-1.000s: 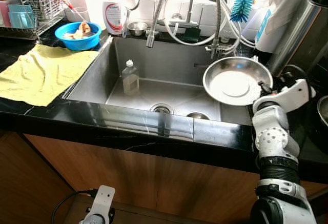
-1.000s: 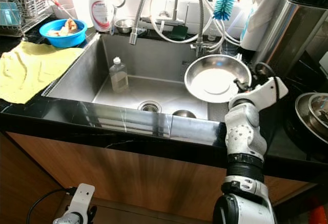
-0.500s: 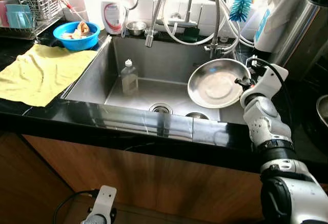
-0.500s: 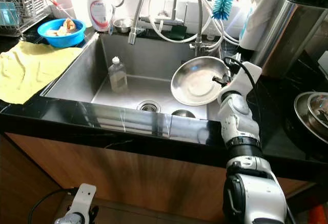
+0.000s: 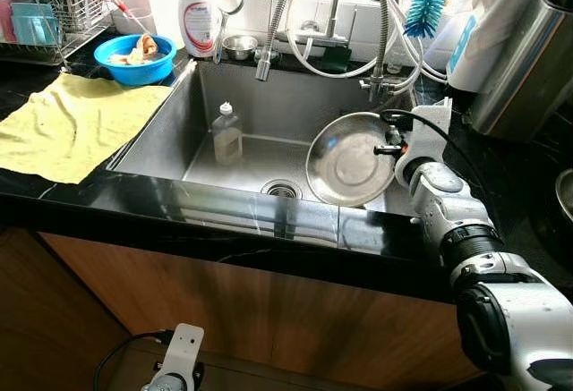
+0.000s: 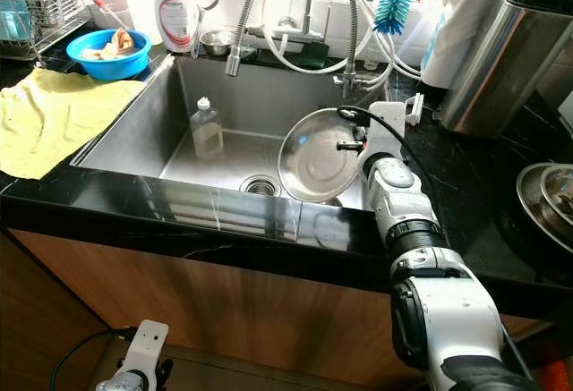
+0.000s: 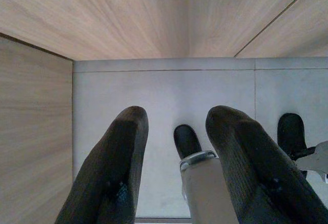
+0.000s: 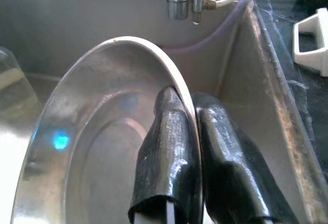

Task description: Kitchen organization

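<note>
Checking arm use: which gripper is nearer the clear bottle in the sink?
Right. The right gripper holds a steel plate inside the sink, beside the clear bottle; the left gripper hangs low by the floor.

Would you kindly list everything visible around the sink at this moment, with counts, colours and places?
Steel plate: one, silver, tilted over the sink's right side.
Sink: one, steel, set in the black counter.
Clear bottle: one, standing in the sink.
Yellow cloth: one, on the counter left of the sink.
Blue bowl: one, behind the cloth.
Soap bottle: one, white with red, behind the sink.
Blue brush: one, hanging at back right.
Dish rack: one, wire, far left.
Right end effector: black, shut on the plate's rim.
Left end effector: black, open, hanging idle over the floor.
</note>
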